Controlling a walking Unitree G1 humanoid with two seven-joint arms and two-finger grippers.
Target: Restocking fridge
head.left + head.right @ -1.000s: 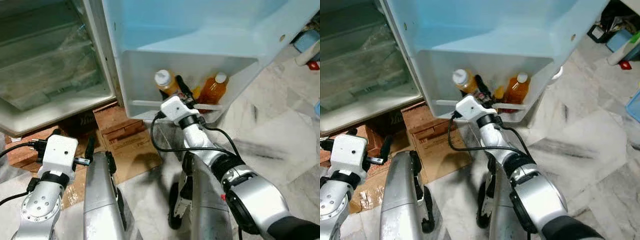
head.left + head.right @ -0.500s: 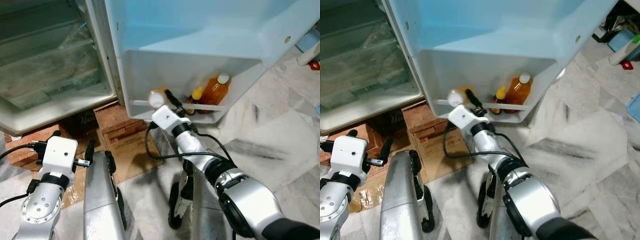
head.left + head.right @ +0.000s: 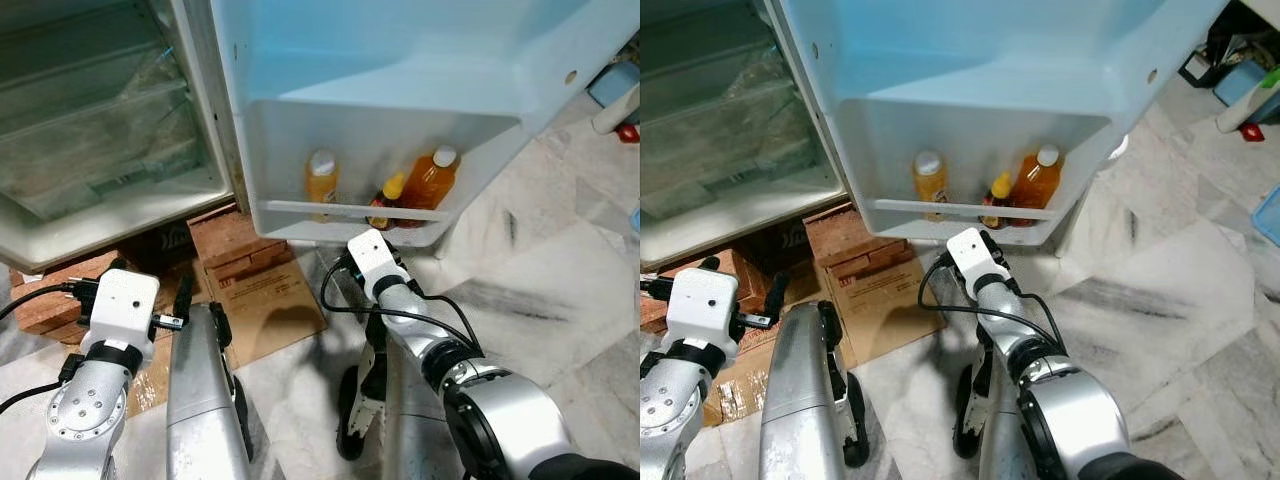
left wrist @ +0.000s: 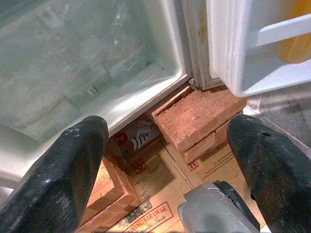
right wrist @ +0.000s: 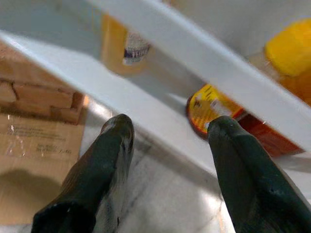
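Three bottles stand in the fridge door's bottom shelf (image 3: 350, 211). A yellow-orange bottle with a white cap (image 3: 321, 181) is at the left. A small yellow-capped bottle (image 3: 384, 201) stands in the middle, and beside it a large orange bottle (image 3: 430, 179) at the right. My right gripper (image 5: 170, 128) is open and holds nothing; it sits just below and in front of the shelf rail, its white wrist (image 3: 372, 262) under the small bottle. My left gripper (image 4: 167, 165) is open and idle, low at the left over the bricks.
The open fridge compartment (image 3: 100, 130) with clear shelves is at the left. The fridge rests on bricks (image 3: 225, 240), with flattened cardboard (image 3: 265, 295) on the marble floor. My silver legs (image 3: 200, 390) are below. Blue and white items (image 3: 1240, 80) lie at the far right.
My right gripper let go of the yellow-orange bottle, which now stands upright at the shelf's left end. The gripper has drawn back down and to the right, out of the shelf.
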